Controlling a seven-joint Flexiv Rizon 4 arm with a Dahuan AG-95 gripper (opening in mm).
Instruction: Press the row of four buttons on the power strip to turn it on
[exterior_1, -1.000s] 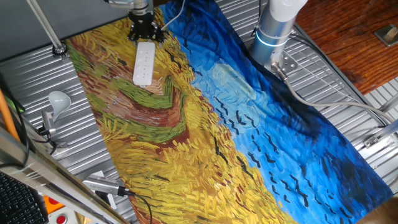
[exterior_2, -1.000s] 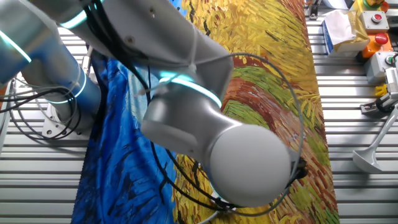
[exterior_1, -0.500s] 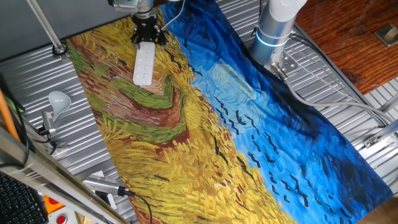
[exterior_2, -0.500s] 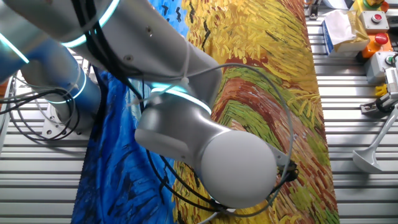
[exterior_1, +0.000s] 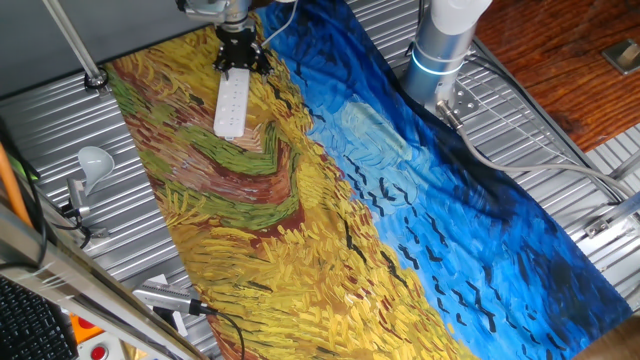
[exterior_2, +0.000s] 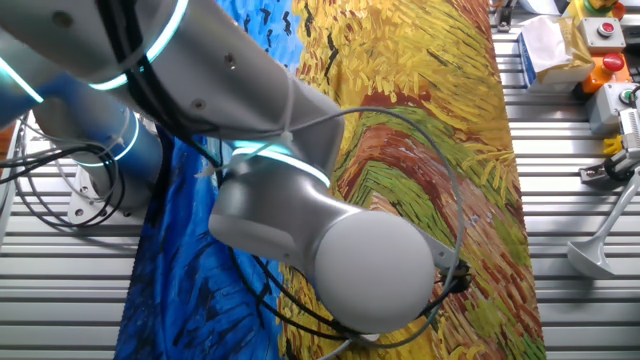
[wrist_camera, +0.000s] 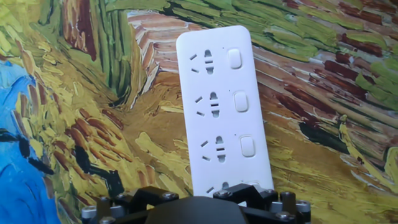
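The white power strip (exterior_1: 231, 103) lies on the painted cloth, in its yellow part near the far end. My gripper (exterior_1: 238, 57) hangs over the strip's far end, and its black fingers hide that end. The hand view has the power strip (wrist_camera: 221, 106) running away from the camera. Its row of buttons (wrist_camera: 241, 101) lies along the right side. Three buttons show, and the nearest end is covered by the gripper body (wrist_camera: 193, 208). No view shows the fingertips. In the other fixed view the arm (exterior_2: 300, 220) hides the strip.
The Van Gogh-style cloth (exterior_1: 400, 220) covers most of the slatted metal table. A white ladle lies to the left of it. The robot base (exterior_1: 440, 50) is at the back right. Button boxes (exterior_2: 600, 35) sit by the cloth's edge.
The gripper has shifted slightly to the right over the strip's far end. In the other fixed view the arm's elbow has swung left and down.
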